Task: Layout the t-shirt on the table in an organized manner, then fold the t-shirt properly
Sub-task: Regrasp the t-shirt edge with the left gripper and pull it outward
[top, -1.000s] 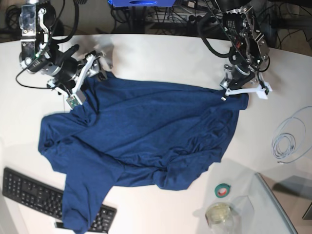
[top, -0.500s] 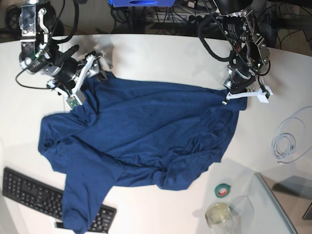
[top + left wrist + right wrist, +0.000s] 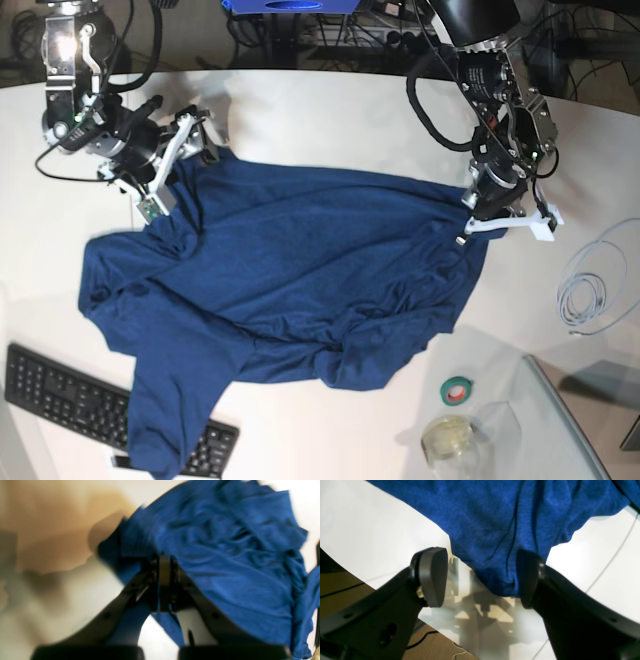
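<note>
The dark navy t-shirt (image 3: 290, 270) lies rumpled and spread across the white table (image 3: 330, 110). On the right of the base view, my left gripper (image 3: 490, 222) is shut on the shirt's far right corner. The left wrist view shows that gripper (image 3: 163, 572) pinching blue cloth (image 3: 225, 555) between closed jaws. My right gripper (image 3: 180, 170) rests at the shirt's upper left corner. In the right wrist view it (image 3: 481, 578) stands open, with a corner of the t-shirt (image 3: 495, 542) lying between its fingers (image 3: 432, 577), apart from the pads.
A black keyboard (image 3: 60, 395) sits at the front left, partly under the shirt's lower end. A green tape roll (image 3: 458, 390), a clear jar (image 3: 450, 440) and a coiled white cable (image 3: 590, 290) lie at the right. The table's edge runs close behind the right gripper.
My left gripper has closed on the shirt's right corner and shifted slightly toward the front. The right arm has barely moved and stays open.
</note>
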